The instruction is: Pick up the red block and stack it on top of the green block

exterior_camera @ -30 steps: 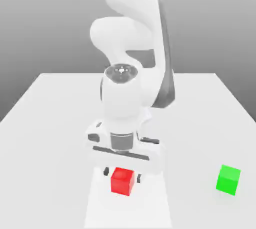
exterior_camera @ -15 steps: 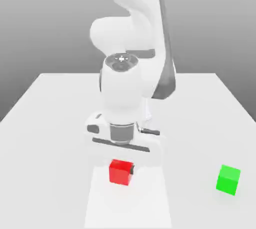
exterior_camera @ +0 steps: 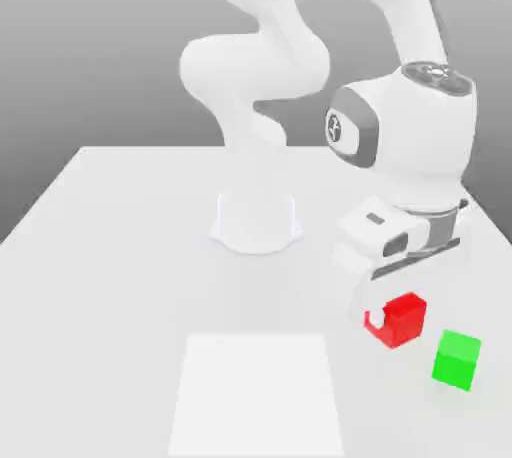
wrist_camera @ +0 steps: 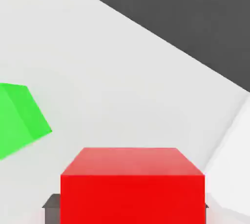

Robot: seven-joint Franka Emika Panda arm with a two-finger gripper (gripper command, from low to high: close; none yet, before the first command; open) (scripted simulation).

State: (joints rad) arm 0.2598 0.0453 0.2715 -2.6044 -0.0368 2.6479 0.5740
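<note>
One red block (exterior_camera: 403, 318) is clamped in the gripper (exterior_camera: 392, 321), lifted clear of the white table (exterior_camera: 120, 276). One green block (exterior_camera: 457, 359) sits on the table near it, toward the exterior view's right.

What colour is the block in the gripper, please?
Bright red, clearest in the hand view.

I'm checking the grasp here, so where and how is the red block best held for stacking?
Across two opposite flat side faces, from above. The red block is a plain cube, and the pincer is shut on it that way now, carrying it above the table near the green block, its underside free to land.
</note>
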